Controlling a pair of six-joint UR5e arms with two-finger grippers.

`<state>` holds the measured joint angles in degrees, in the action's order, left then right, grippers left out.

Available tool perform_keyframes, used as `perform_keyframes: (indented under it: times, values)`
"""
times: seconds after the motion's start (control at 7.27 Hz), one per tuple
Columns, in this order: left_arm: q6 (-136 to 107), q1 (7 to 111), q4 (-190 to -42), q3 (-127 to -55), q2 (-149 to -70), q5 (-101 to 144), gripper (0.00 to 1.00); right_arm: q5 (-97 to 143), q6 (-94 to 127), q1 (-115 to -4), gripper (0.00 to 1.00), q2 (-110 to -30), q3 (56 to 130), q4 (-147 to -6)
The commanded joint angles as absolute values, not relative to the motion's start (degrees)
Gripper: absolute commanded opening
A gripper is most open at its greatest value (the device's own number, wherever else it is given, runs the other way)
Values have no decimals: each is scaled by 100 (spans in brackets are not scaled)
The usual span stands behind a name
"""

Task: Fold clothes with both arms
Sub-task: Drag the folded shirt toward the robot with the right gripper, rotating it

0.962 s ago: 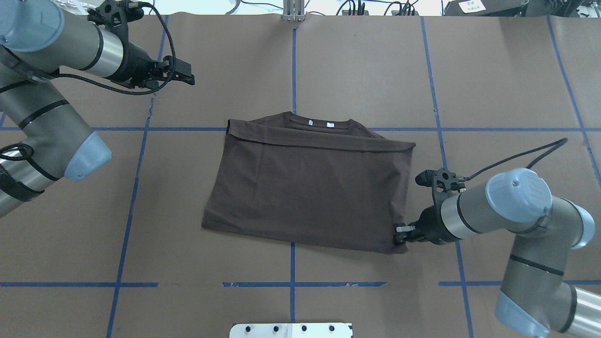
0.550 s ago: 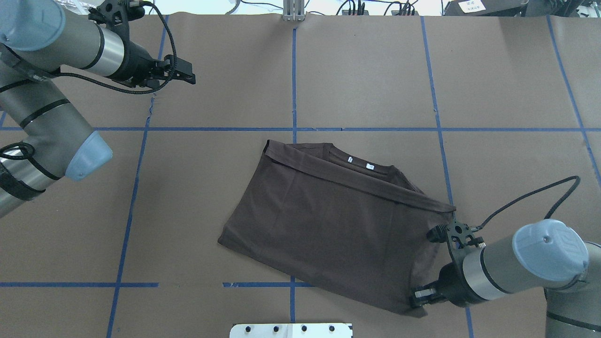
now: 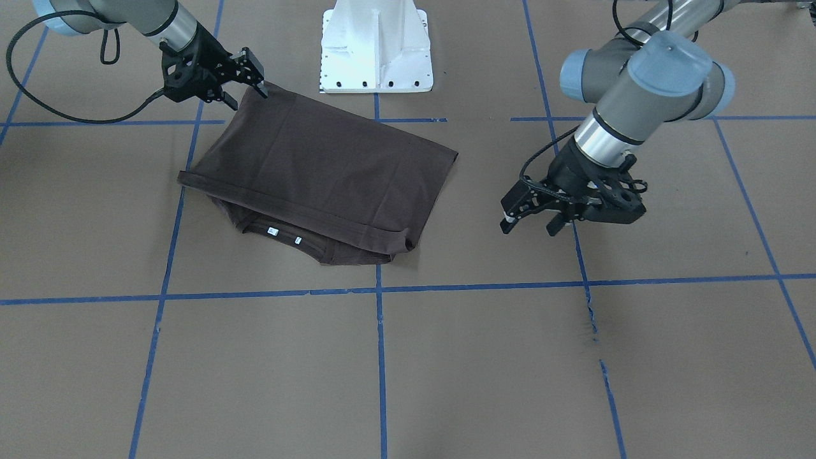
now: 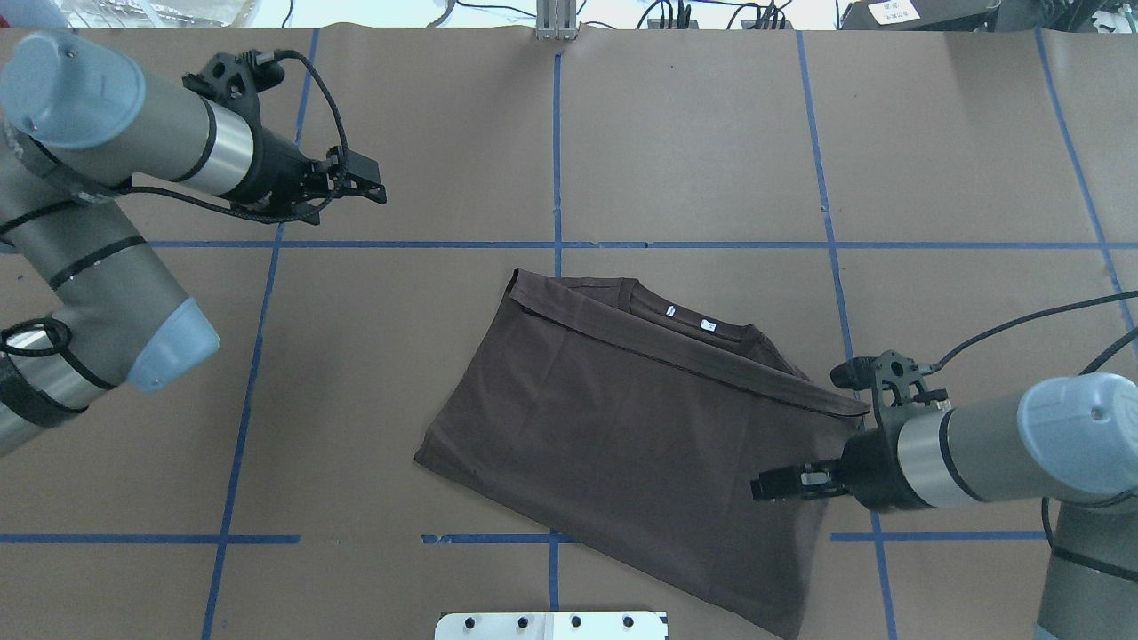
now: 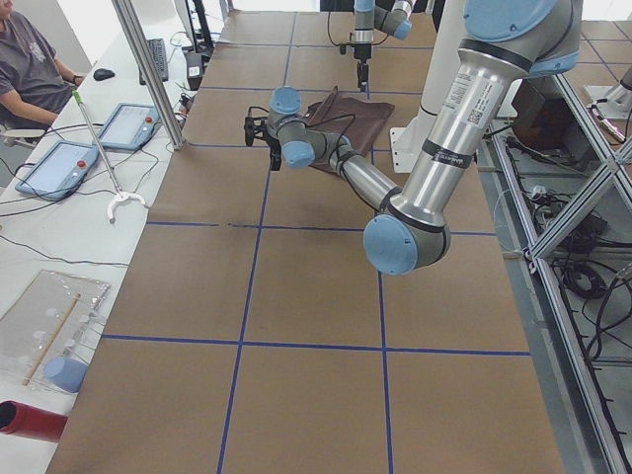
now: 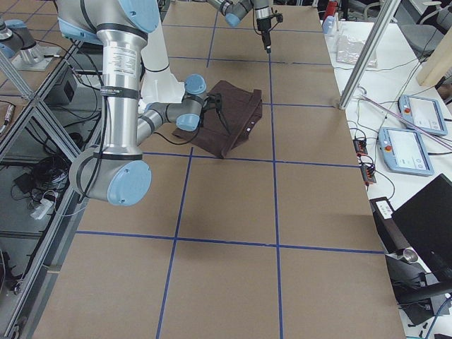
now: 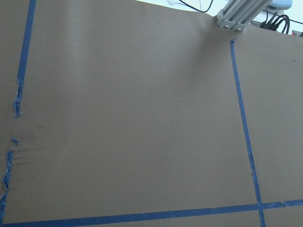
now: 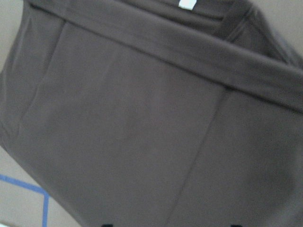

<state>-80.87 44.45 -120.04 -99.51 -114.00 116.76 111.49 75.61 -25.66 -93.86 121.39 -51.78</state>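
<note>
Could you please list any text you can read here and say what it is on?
No text is readable.
White neck tags in the T-shirt collar: too small.
Sticker on the left arm: blurred.
White label on a dark box at the far edge: blurred.

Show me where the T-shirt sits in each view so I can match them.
Front-facing: T-shirt upper left of centre.
Overhead: lower right of centre.
Exterior left: far, top centre.
Exterior right: upper centre-left.
Left wrist: not in view.
Right wrist: fills the frame.
Landmark: white pedestal base near it.
</note>
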Motion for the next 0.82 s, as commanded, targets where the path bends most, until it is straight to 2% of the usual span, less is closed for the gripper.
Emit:
perform_keyframes:
  times: [0.0,0.27,0.69]
  values:
    - [-10282,3039,-11814,-10327,-11268,10676,100,11354,7550,-3486,100,-9011,12068,-5255]
    - [-11264,2218,-10309,-10825,-11303,9970,99,11724,7550,-3858,100,-8676,11752,-5238]
    - [-11505,1811,-10072,-10505,-11337,9800,98,11716,7550,-3867,100,-8596,11707,-5230]
